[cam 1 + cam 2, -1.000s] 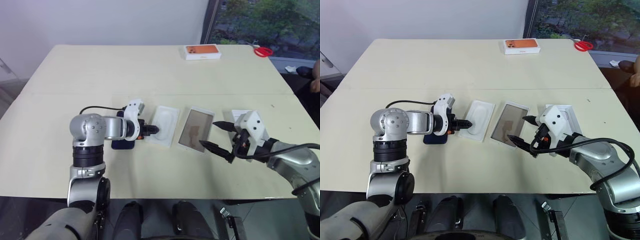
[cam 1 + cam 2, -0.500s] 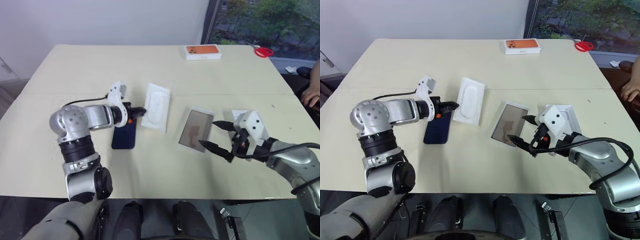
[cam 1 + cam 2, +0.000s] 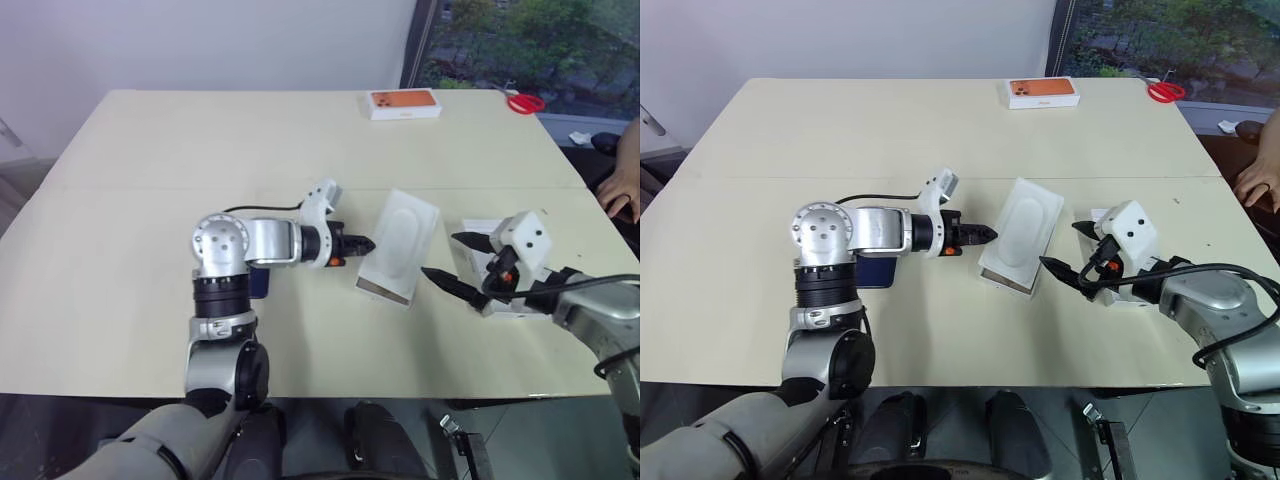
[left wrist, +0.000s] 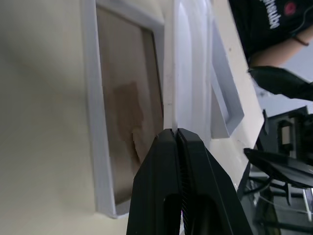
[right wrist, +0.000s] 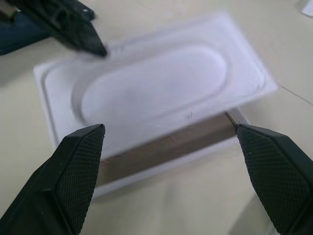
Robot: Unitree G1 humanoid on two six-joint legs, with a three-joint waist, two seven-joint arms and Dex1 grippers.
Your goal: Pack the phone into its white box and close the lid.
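left wrist view: left end effector [image 4: 174, 134] pinches white insert [image 4: 188, 73] over the white box [image 4: 98, 122] (brownish inside bare).

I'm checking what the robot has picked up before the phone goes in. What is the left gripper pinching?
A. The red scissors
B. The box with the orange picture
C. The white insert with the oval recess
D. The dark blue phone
C: the left gripper is shut on an edge of the white insert, which it holds tilted above the white box; the phone lies on the table behind the left arm.
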